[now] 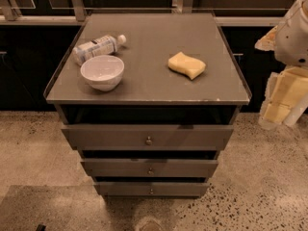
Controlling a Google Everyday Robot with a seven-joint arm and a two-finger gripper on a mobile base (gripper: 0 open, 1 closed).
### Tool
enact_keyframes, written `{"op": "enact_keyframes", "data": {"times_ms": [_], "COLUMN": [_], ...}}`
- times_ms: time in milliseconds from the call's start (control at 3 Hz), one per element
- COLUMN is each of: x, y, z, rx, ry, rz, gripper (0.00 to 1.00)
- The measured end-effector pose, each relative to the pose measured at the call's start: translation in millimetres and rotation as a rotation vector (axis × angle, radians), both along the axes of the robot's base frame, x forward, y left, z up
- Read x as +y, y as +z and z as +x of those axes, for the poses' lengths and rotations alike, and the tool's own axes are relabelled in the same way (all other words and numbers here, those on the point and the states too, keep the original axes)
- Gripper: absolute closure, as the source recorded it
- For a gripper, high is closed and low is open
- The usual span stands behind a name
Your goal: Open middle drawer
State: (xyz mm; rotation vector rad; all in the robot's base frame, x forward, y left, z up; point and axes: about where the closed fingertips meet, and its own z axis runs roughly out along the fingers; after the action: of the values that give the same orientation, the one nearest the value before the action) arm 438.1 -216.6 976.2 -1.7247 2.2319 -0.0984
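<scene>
Middle drawer [183,168] shows its small round knob [150,170] at centre; the pincer [281,105] hangs well apart at the right edge; its jaws are open.

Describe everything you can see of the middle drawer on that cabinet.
The middle drawer is a flat, dark grey front with a small round metal knob at centre, sitting level between the top drawer and bottom drawer. It looks shut or nearly so. Nothing touches it; the gripper hangs right of the cabinet, well clear.

Countertop [154,35], bottle [96,47], bowl [102,72], sponge [186,65], gripper [281,102] at right
</scene>
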Motion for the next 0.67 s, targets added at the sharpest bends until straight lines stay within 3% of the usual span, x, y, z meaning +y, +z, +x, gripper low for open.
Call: {"op": "enact_keyframes", "data": {"times_ms": [333, 667], "x": [0.0, -3.3], "y": [0.0, -10.8], "z": [0.0, -4.5], "rx": [0.000, -0.008], "ry": [0.000, -0.006], "rz": [0.000, 0.053], "gripper": [0.00, 0.00]}}
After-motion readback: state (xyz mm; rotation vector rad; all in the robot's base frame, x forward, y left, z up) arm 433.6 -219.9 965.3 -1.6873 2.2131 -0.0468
